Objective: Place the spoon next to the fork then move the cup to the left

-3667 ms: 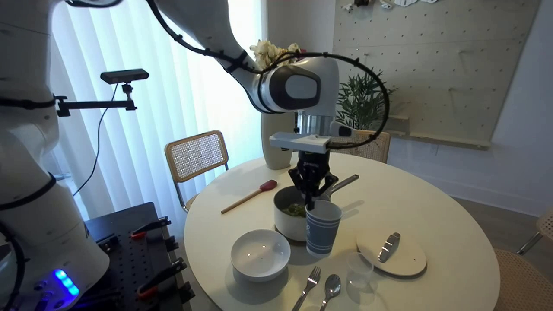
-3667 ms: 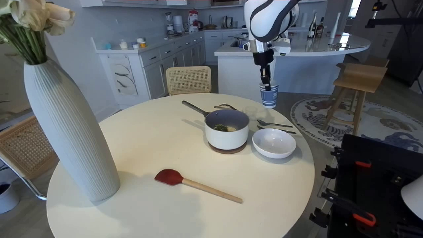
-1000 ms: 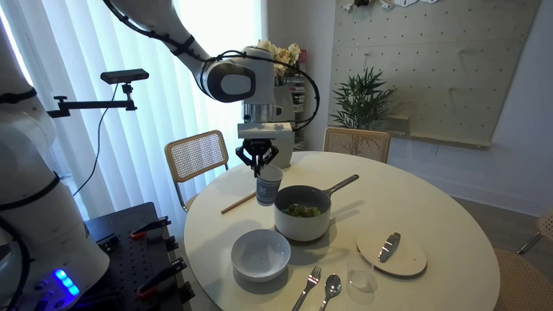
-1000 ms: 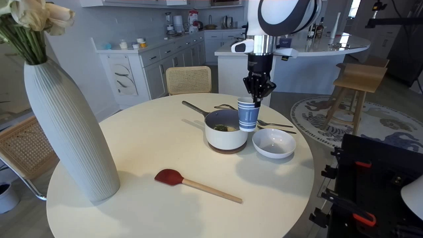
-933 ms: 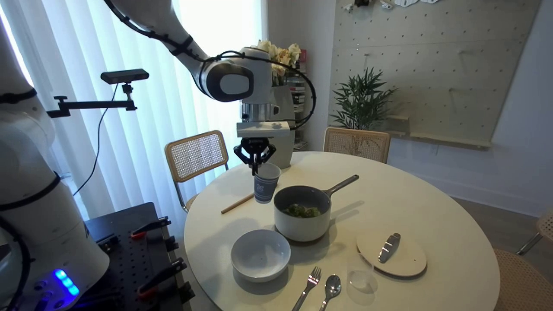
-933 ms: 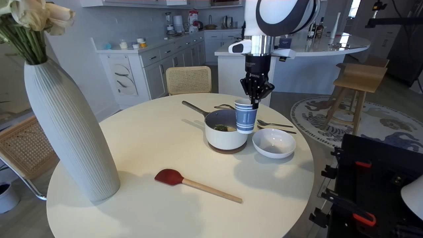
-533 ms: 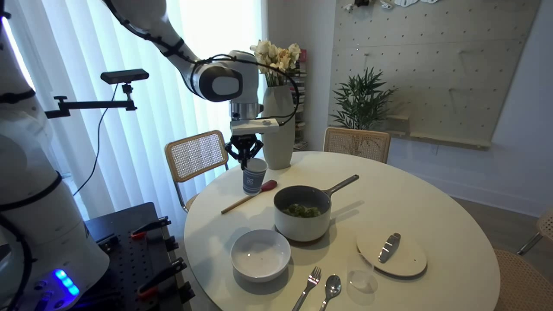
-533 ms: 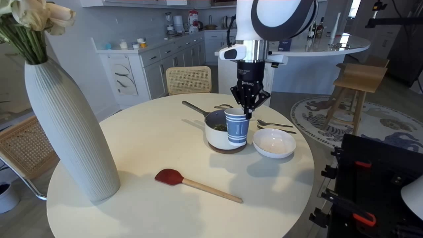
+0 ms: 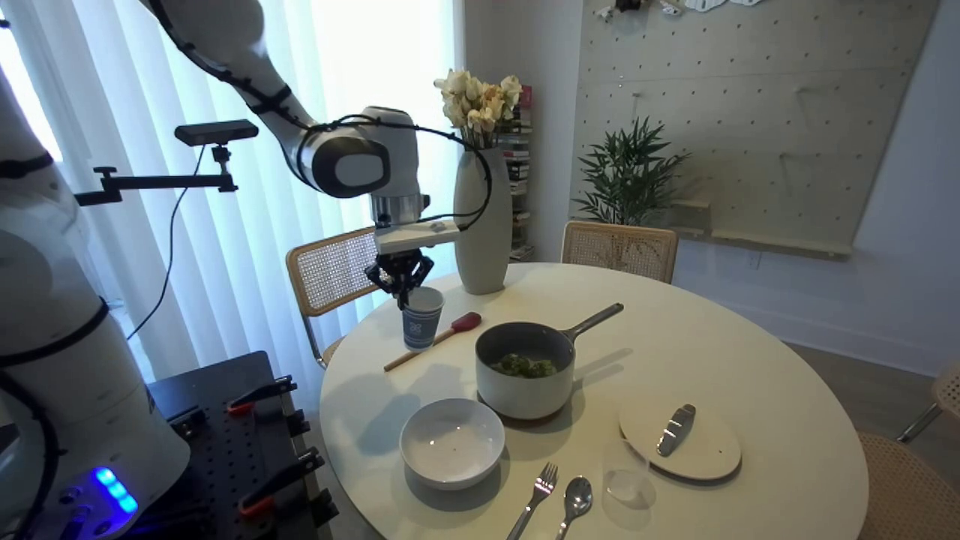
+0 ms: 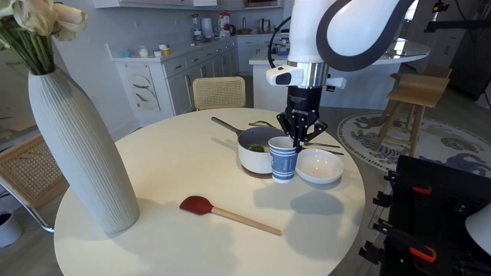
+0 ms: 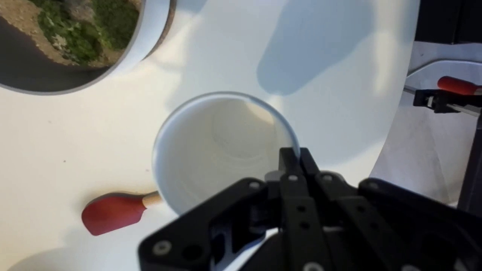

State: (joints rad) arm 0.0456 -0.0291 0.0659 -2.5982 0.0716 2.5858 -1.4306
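Note:
The cup is blue with white stripes outside and pale inside. My gripper is shut on its rim, one finger inside and one outside, as the wrist view shows at the fingertips. The cup is upright and held above the table, apart from its shadow. In the wrist view the cup covers part of the spatula's handle. The fork and the spoon lie side by side on the table. The spoon and fork are partly hidden there by the gripper and bowl.
A white bowl and a pot of greens with a long handle stand nearby. A red-headed spatula lies on the table. A tall vase, a clear glass and a plate with a metal utensil stand farther off.
My gripper has carried the cup from in front of the pot, past it, to the spatula's side of the table. In the last half second it has come lower and closer to the robot's base.

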